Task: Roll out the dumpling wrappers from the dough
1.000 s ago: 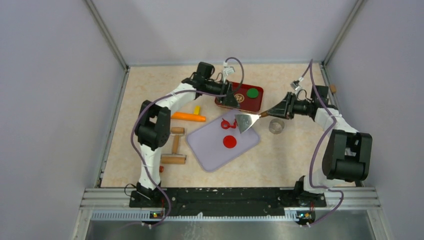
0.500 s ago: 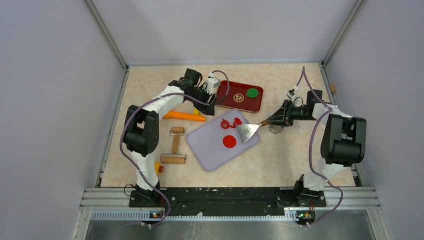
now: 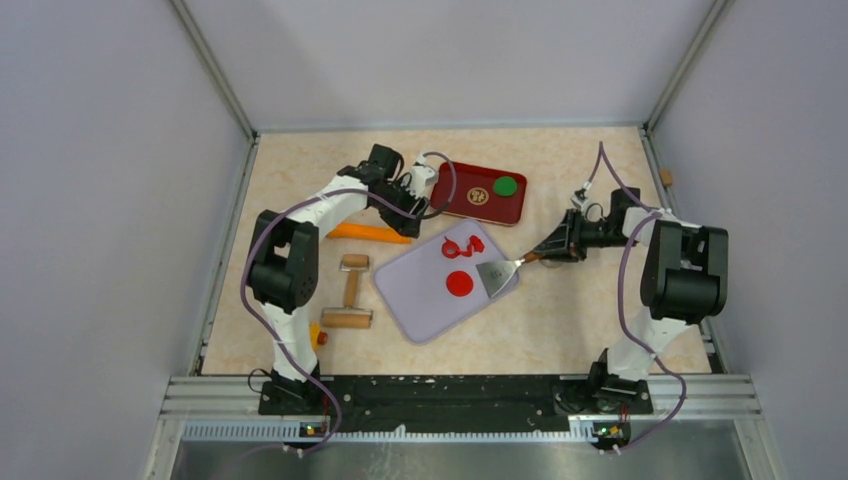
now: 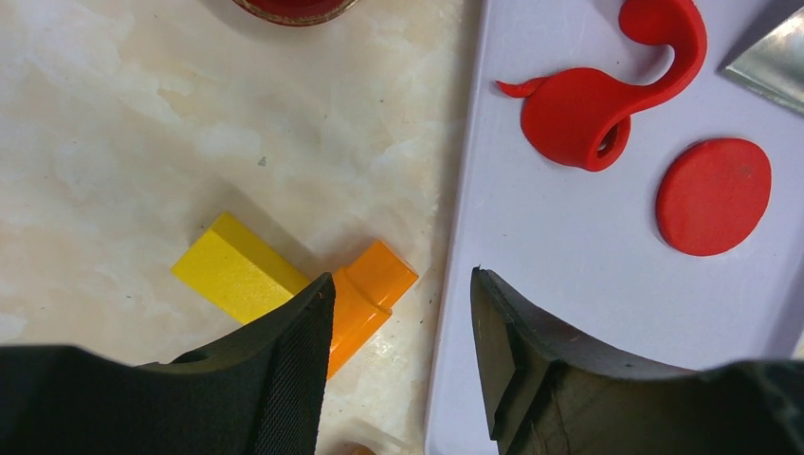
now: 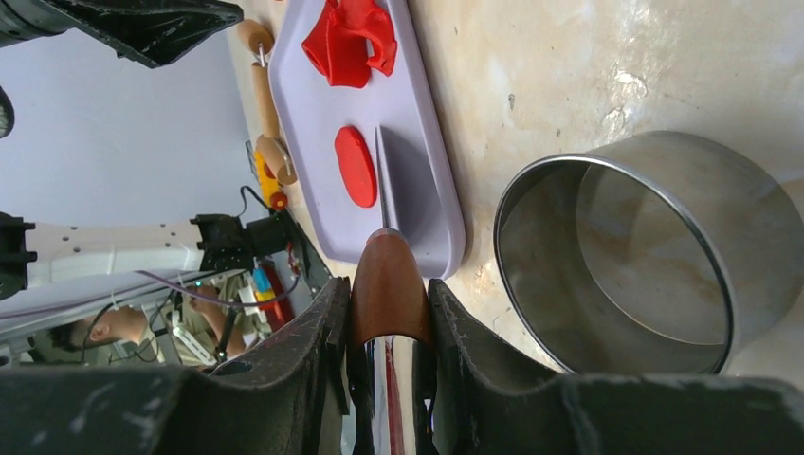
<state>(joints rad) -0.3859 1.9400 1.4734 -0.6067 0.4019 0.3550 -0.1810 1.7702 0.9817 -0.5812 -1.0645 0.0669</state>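
A round red dumpling wrapper lies flat in the middle of the lilac board. The ragged red dough curls near the board's far edge. My right gripper is shut on the brown handle of a metal scraper. Its blade rests on the board just right of the wrapper. My left gripper hangs open and empty over the board's far-left edge, with the dough and the wrapper ahead of it.
A red tray holding a green disc stands behind the board. A steel ring cutter sits right beside my right gripper. An orange rod, a yellow block and a wooden rolling pin lie left of the board.
My left gripper drew back from the red tray to the board's far-left corner. The right gripper lowered the scraper toward me, setting the blade on the board beside the wrapper.
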